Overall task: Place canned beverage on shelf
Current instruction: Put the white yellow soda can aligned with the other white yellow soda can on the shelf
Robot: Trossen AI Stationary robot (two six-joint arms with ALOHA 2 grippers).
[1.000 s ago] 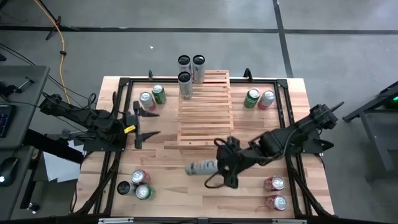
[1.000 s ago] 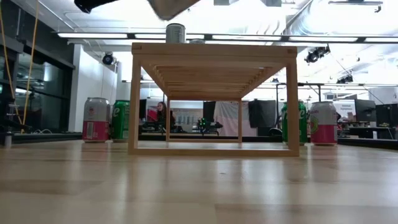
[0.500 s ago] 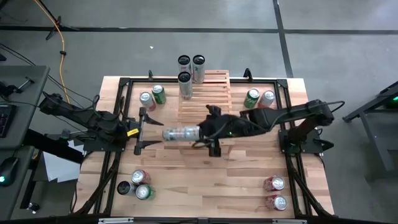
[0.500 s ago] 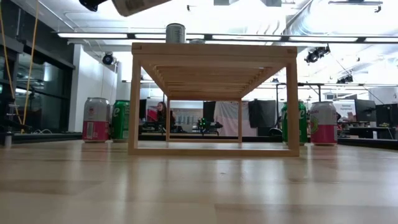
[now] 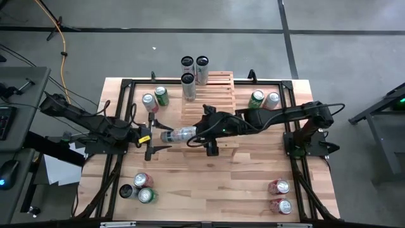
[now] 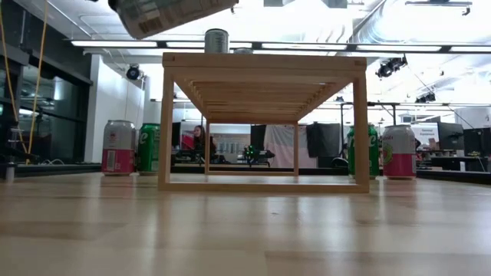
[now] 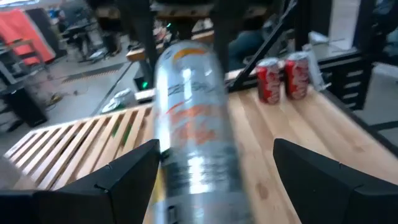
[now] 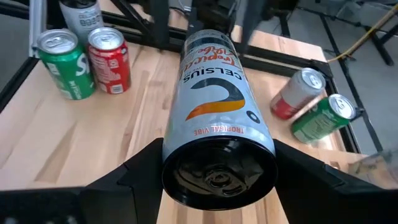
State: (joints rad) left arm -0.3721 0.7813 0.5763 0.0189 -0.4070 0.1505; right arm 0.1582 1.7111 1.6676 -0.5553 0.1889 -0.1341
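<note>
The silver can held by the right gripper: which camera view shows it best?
The right wrist view: the silver can fills the picture, label readable, between the right gripper fingers. The high view shows it small, lying level toward the left gripper. The left wrist view blurs it; the low view shows only one end.

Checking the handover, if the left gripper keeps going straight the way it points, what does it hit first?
Probably the silver can the right gripper holds sideways. The left gripper points at its free end, jaws open, though the gap is hard to judge.
</note>
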